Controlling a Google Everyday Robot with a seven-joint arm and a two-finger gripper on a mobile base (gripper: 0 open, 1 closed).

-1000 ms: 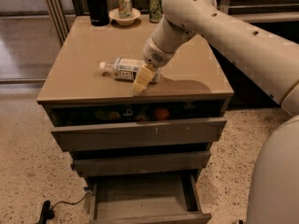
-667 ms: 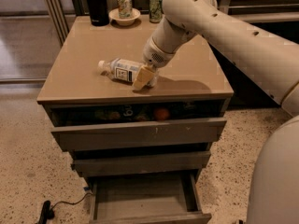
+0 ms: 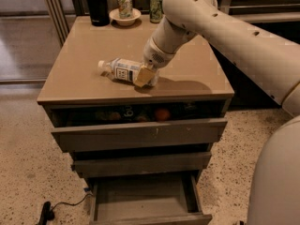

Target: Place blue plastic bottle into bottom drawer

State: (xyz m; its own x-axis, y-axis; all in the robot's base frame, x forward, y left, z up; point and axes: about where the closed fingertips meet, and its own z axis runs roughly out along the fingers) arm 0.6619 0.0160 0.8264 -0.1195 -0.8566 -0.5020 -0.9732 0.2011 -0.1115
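Observation:
The blue plastic bottle (image 3: 120, 70) lies on its side on the cabinet top (image 3: 84, 46), white cap pointing left. My gripper (image 3: 146, 74) comes down from the upper right and sits right at the bottle's base end, touching or overlapping it. The bottle still rests on the top. The bottom drawer (image 3: 140, 197) is pulled out at the foot of the cabinet, and its grey inside is bare.
The top drawer (image 3: 140, 134) is ajar with fruit (image 3: 161, 114) showing in it; the middle drawer (image 3: 140, 163) is slightly out. A black flask (image 3: 96, 3), a bowl (image 3: 124, 18) holding a can and a second can (image 3: 156, 6) stand at the back. A cable (image 3: 51, 209) lies on the floor at left.
My gripper has closed at the bottle's base end. The bottle has barely moved.

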